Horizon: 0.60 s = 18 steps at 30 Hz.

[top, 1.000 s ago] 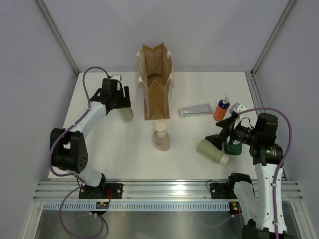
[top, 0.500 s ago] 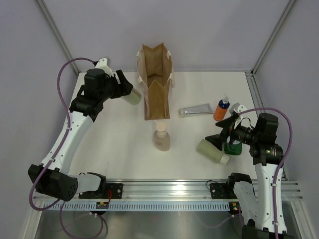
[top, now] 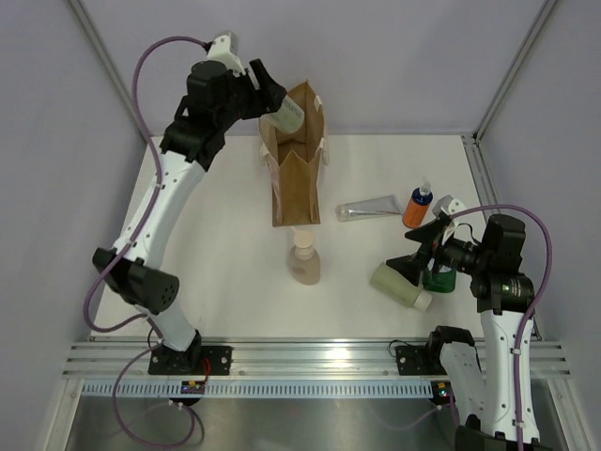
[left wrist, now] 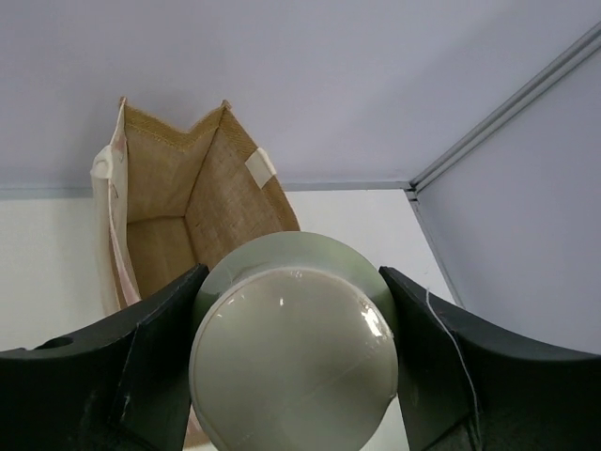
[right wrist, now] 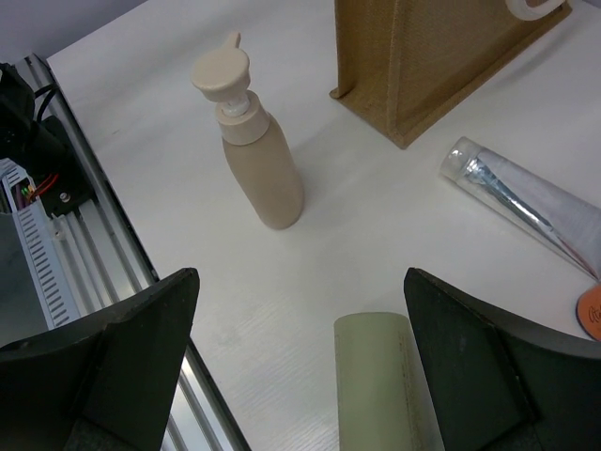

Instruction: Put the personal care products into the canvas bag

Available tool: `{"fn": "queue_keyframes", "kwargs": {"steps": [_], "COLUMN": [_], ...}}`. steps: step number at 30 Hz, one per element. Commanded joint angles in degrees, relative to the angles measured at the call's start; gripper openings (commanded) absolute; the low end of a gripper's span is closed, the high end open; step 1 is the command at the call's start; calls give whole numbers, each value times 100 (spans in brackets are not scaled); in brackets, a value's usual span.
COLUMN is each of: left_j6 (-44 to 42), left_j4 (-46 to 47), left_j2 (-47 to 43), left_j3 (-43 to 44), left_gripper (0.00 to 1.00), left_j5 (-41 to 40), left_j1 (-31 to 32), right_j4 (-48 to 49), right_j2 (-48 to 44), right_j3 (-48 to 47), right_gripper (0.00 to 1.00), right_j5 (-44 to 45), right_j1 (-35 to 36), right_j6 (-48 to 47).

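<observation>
The pale green bottle [top: 287, 116] I carry sits in the upper middle of the overhead frame, overlapping the top-left rim of the canvas bag [top: 296, 193] in that view. My left gripper [top: 278, 109] pinches it, one finger on each side of its round body. In the left wrist view its base [left wrist: 293, 366] fills the lower centre, and the bag's open mouth [left wrist: 221, 188] lies in the upper left of the frame.

The bag stands upright at the centre top of the white table [top: 216, 272]. Just below it in the overhead frame stands the beige-pink bottle [top: 304, 258], upright. To the right lie the silver tube [top: 368, 210] and, beside its right end, the orange bottle [top: 416, 207].

At the lower right, the second pale green bottle [top: 399, 285] lies on its side, with the dark green bottle [top: 438, 275] just beside it. My right gripper [top: 415, 249] hangs above them, jaws spread wide and holding nothing.
</observation>
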State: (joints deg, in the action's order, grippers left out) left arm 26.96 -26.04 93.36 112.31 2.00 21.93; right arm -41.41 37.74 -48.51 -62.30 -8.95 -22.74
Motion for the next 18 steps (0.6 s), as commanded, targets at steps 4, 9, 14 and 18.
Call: {"fn": "queue_keyframes", "kwargs": {"steps": [4,9,14,18], "left_j6": [-419,-955,-1210,-1483], "left_j4": [241,196,196,240], "left_j2": [1394,1913,2291,2669], "left_j3": [1300,1399,1381,1390], "left_gripper": [0,0,0,7], "left_j5": [-348,-428,-358,-323], "left_j1": [91,206,320,478], "right_j4": [142,151,159,159], "right_j2": [-144,-153,-161,-170], "right_j3": [-44,-53,-44,-44], "right_gripper": [99,99,99,100], "right_j5": [-265,-317,-318,-318], "right_j1": [-37,-37,-37,-37], "right_j6": [68,86,95,103]}}
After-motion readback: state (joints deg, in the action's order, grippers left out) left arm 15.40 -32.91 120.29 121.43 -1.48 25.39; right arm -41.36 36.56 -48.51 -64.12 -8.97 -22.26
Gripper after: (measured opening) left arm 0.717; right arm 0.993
